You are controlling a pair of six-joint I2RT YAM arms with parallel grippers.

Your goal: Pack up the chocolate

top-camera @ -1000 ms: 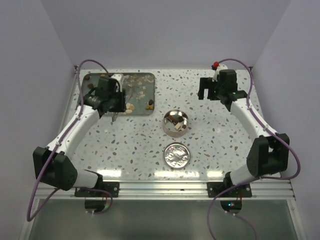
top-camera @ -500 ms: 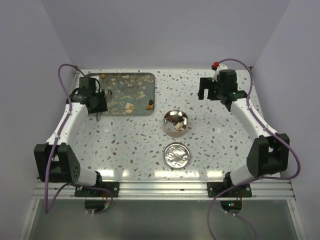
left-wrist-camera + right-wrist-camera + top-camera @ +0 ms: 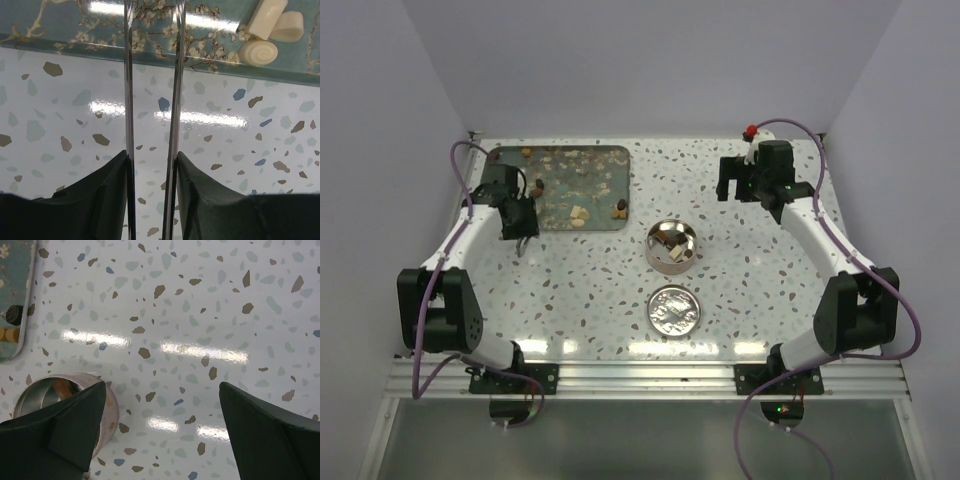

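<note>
1. Cream chocolate lumps lie at the near edge of the floral tray, ahead-right of the left gripper, whose thin blades are narrowly parted and empty.
2. Right gripper, wide open and empty, is farther off.

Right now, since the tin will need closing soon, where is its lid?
In the top view the lid lies flat on the table, roughly centred between left and right, directly on the near side of the open tin.

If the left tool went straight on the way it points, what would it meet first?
Probably the patterned tray, just past its near rim, left of the cream chocolates. Depth is unclear, so the bare table could come first.
</note>
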